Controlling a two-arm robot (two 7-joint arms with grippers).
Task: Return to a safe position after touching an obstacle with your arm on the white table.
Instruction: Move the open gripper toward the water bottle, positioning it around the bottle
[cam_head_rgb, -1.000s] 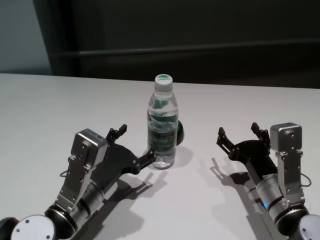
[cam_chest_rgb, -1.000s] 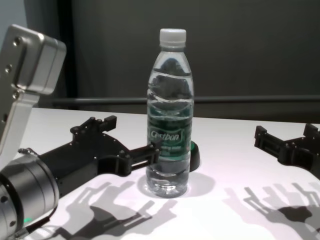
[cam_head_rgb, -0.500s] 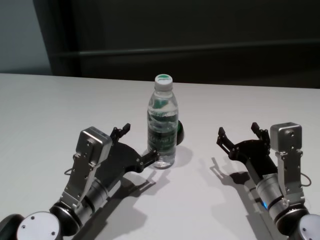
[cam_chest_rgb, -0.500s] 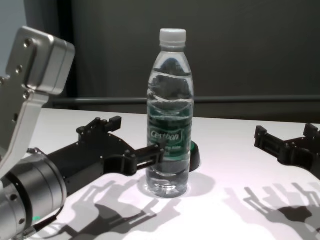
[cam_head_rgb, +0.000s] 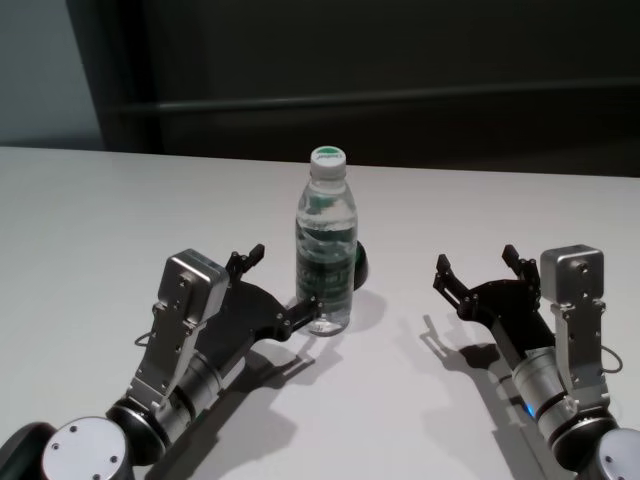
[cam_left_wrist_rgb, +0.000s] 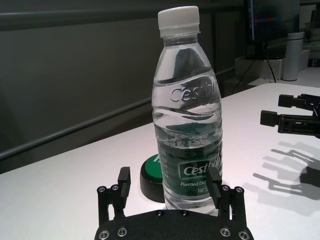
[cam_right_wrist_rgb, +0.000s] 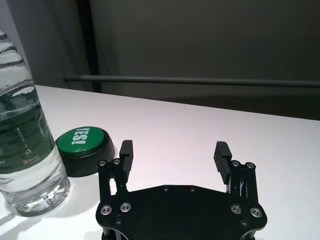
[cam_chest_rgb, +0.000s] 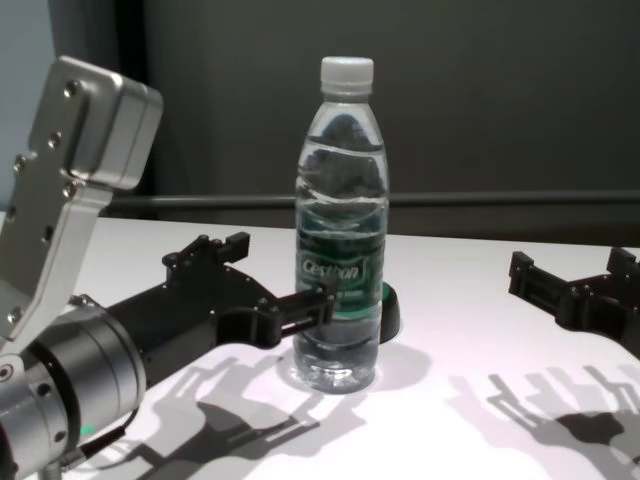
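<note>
The obstacle, a clear water bottle with a white cap and a green label, stands upright near the middle of the white table. It also shows in the chest view, the left wrist view and the right wrist view. My left gripper is open and empty, low over the table on the bottle's left. One of its fingertips touches the bottle's lower part. My right gripper is open and empty, apart from the bottle on its right.
A small black dome with a green top marked "YES!" sits just behind the bottle to its right, and also shows in the head view. A dark wall with a rail runs behind the table's far edge. Bare tabletop lies on both sides.
My left arm has moved forward and to the right, bringing its fingertip closer against the bottle. The bottle has shifted very slightly. The right arm has not moved.
</note>
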